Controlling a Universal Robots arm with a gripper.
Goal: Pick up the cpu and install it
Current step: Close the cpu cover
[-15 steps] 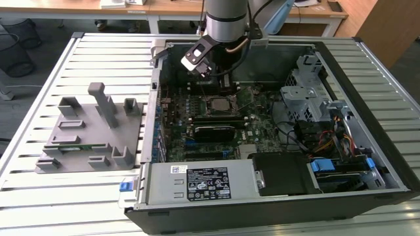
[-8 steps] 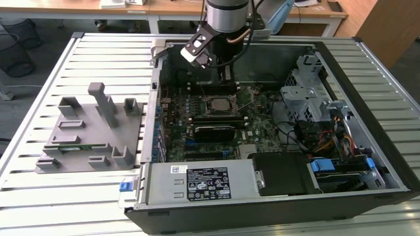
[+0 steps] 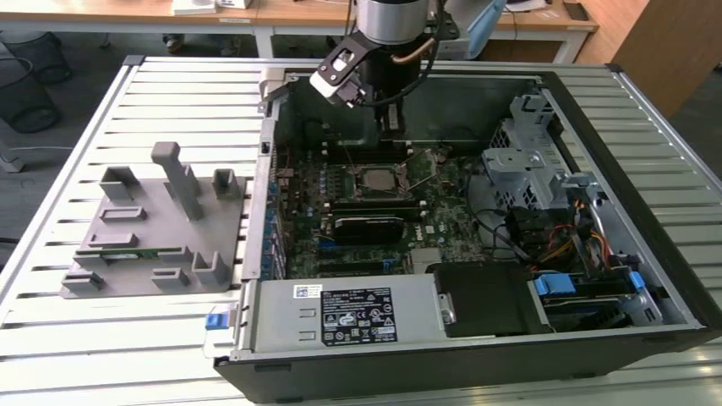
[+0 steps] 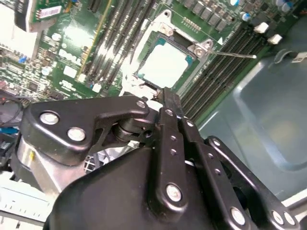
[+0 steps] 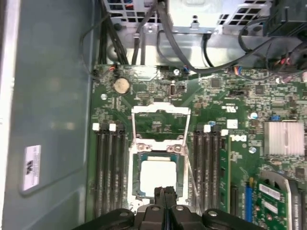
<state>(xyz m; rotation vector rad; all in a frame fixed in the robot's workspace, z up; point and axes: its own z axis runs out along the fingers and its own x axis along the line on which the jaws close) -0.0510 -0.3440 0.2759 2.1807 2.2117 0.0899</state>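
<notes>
The gripper (image 5: pixel 164 191) hangs low inside the open computer case (image 3: pixel 631 110). Its two black fingers (image 5: pixel 159 195) are pressed together with no gap and nothing between them. In both wrist views the fingertips sit just above the near edge of the processor socket (image 5: pixel 134 191), close to the cpu (image 5: pixel 157 175) but not clamped on it. The cpu lies flat in the socket, silvery top up. The socket's metal retention frame (image 5: pixel 160 125) is swung open beside it, and the thin wire lever (image 4: pixel 235 55) is raised.

Black memory slots (image 5: pixel 109 167) flank the socket on both sides of the green motherboard (image 5: pixel 225 96). A coin cell (image 5: pixel 121 85) and a finned silver heatsink (image 5: pixel 285 139) sit farther out on the board.

A white sticker (image 5: pixel 32 165) with dark print is on the case's inner wall. In the exterior view the power supply (image 3: pixel 282 321) carries a large black-and-white printed label (image 3: pixel 358 315) and a smaller blue-and-white one (image 3: pixel 307 291). None of their wording can be made out.

On the exterior view's left, a grey plastic fixture (image 3: pixel 124 211) on the slatted table (image 3: pixel 68 152) holds a green memory stick (image 3: pixel 135 252).
</notes>
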